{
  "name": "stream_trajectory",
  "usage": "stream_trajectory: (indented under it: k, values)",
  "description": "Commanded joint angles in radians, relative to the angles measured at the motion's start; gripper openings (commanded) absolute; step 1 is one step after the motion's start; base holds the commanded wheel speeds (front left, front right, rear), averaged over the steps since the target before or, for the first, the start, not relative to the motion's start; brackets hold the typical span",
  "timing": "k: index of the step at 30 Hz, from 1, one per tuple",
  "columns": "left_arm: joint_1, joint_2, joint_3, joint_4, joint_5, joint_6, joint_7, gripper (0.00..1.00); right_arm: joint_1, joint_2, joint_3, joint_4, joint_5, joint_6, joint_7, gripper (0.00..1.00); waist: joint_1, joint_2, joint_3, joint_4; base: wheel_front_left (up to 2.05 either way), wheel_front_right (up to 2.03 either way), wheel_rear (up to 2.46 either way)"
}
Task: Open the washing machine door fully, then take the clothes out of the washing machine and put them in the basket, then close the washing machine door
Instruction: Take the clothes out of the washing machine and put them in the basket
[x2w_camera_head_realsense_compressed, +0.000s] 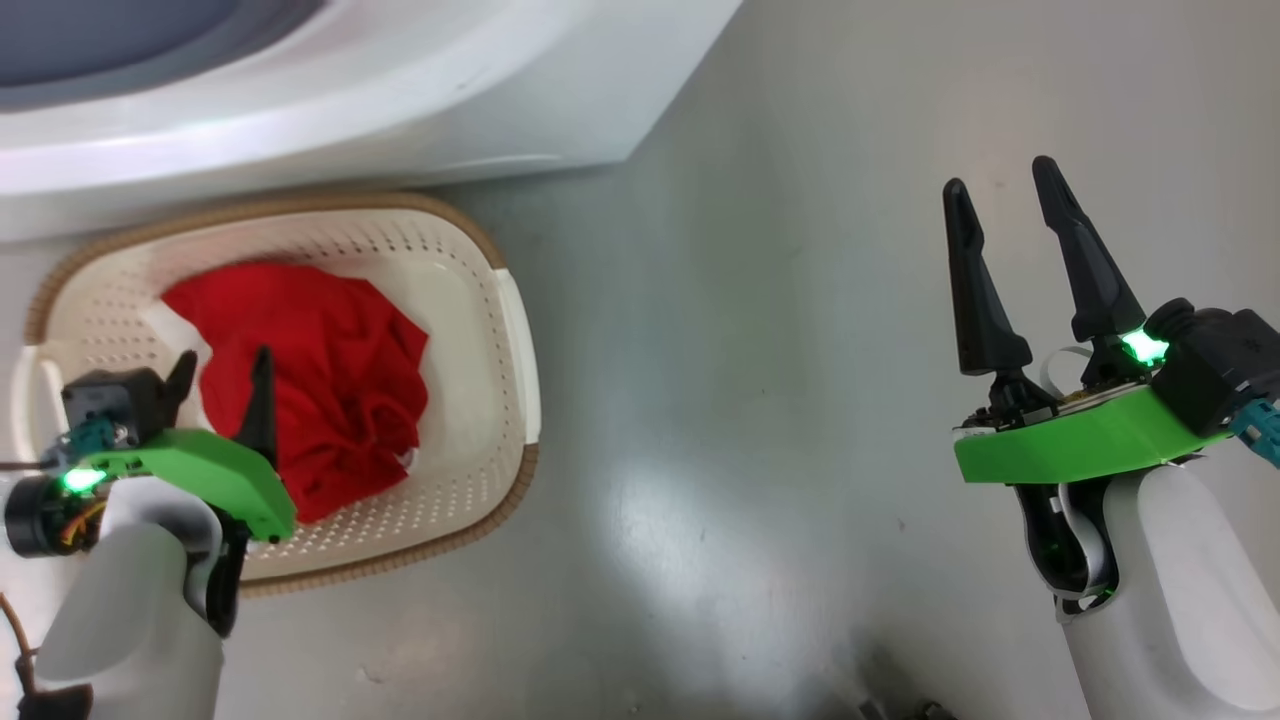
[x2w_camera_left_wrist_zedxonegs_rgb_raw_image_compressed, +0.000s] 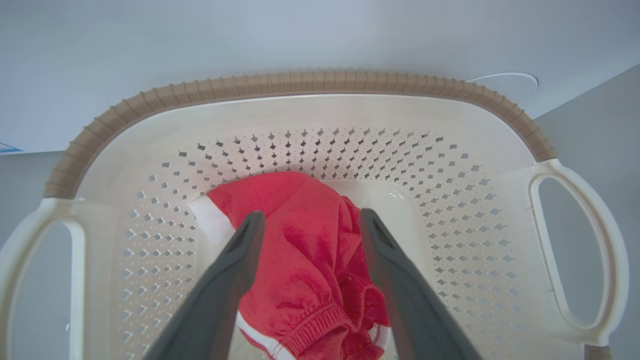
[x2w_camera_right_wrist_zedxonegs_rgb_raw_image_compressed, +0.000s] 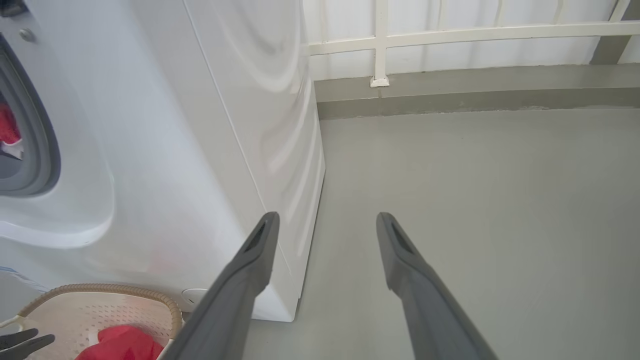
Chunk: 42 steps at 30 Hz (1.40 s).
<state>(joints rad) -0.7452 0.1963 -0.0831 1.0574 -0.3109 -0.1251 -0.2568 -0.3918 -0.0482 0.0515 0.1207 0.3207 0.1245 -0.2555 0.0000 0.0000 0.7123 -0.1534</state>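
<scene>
The cream basket (x2w_camera_head_realsense_compressed: 505, 330) with its brown rim stands on the floor right before the white washing machine (x2w_camera_head_realsense_compressed: 350, 90). A red garment (x2w_camera_head_realsense_compressed: 320, 380) with white trim (x2w_camera_left_wrist_zedxonegs_rgb_raw_image_compressed: 210, 222) lies loose inside it. My left gripper (x2w_camera_head_realsense_compressed: 222, 368) hangs open just above the basket's near side, its fingers (x2w_camera_left_wrist_zedxonegs_rgb_raw_image_compressed: 240, 255) apart over the red cloth and holding nothing. My right gripper (x2w_camera_head_realsense_compressed: 1000, 175) is open over bare floor at the right, empty. In the right wrist view the machine's grey gasket (x2w_camera_right_wrist_zedxonegs_rgb_raw_image_compressed: 35, 130) shows with more red and white cloth (x2w_camera_right_wrist_zedxonegs_rgb_raw_image_compressed: 7, 130) in the drum. The door is out of view.
Grey floor (x2w_camera_head_realsense_compressed: 760, 400) spreads to the right of the basket and machine. A white railing (x2w_camera_right_wrist_zedxonegs_rgb_raw_image_compressed: 450, 35) and a low kerb (x2w_camera_right_wrist_zedxonegs_rgb_raw_image_compressed: 475, 97) close off the far side beyond the machine's right corner (x2w_camera_right_wrist_zedxonegs_rgb_raw_image_compressed: 295, 310).
</scene>
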Motion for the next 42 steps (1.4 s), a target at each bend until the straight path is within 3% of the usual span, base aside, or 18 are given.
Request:
stream_trajectory:
  k: [1,23,35,42]
  values:
    - [0.049,0.030,0.029,-0.029,-0.005,-0.006,-0.005,1.00,0.031,-0.002,0.016,-0.017,-0.010,0.006,-0.006,1.00,0.0000,0.0000,-0.039,0.019,0.00,0.00,0.00]
    - [0.370,-0.056,0.185,-0.454,0.074,-0.006,-0.005,1.00,0.186,-0.002,-0.009,0.050,-0.069,0.006,-0.006,1.00,0.0000,0.0000,-0.407,0.091,0.00,0.00,0.00]
    - [0.609,-0.092,0.249,-0.723,0.143,-0.006,-0.005,1.00,0.300,-0.023,-0.010,0.067,-0.059,0.006,-0.006,1.00,0.0000,0.0000,-0.584,0.079,0.00,0.00,0.00]
    - [0.712,-0.101,0.257,-0.851,0.151,-0.006,-0.005,1.00,0.363,-0.042,-0.019,0.058,-0.051,0.006,-0.006,1.00,0.0000,0.0000,-0.634,0.082,0.00,0.00,0.00]
